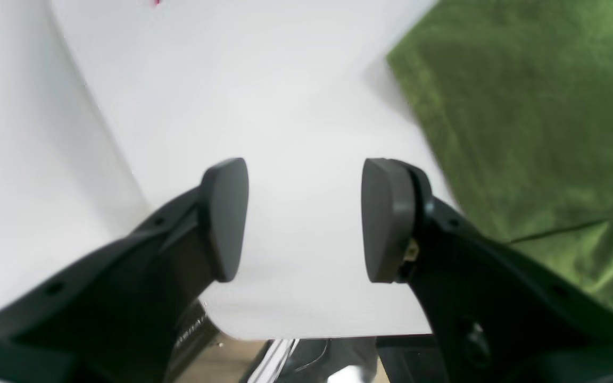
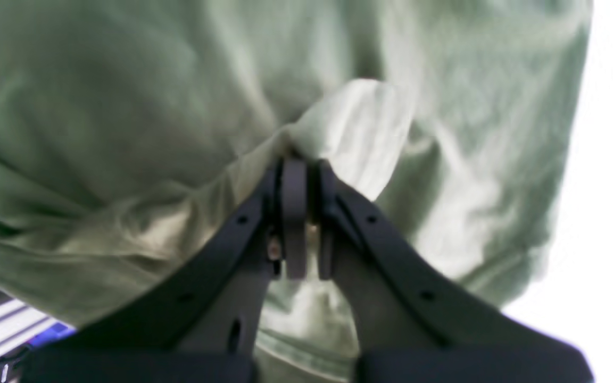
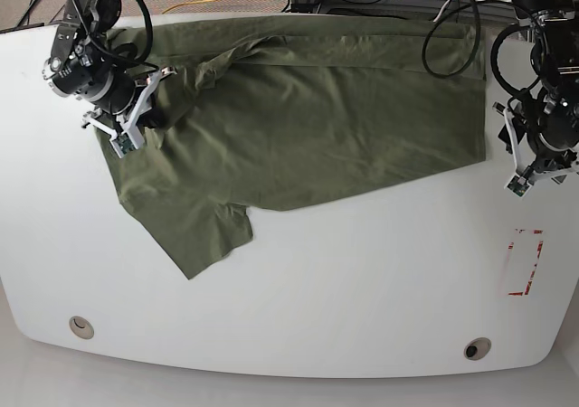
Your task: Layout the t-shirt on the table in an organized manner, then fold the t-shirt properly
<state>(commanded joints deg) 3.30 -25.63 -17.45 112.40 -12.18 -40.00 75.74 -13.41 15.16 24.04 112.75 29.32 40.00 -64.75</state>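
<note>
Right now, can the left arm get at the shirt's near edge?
Probably yes. The left end effector is open over bare table, empty, with the t-shirt edge just beside it and nothing between them.

The plain olive-green short-sleeved cotton t-shirt [image 3: 308, 118] lies spread across the far half of the large glossy white worktop [image 3: 298, 307] with rounded corners, mostly flat but wrinkled, one sleeve pointing toward the near-left and its far edge along the worktop's far rim. Its left shoulder area is bunched and lifted where the right pincer [image 2: 301, 170] is clamped on a fold of the cloth. The worktop shows two round grommet holes near its front edge and a red tape rectangle at the right, well apart from the garment.
</note>
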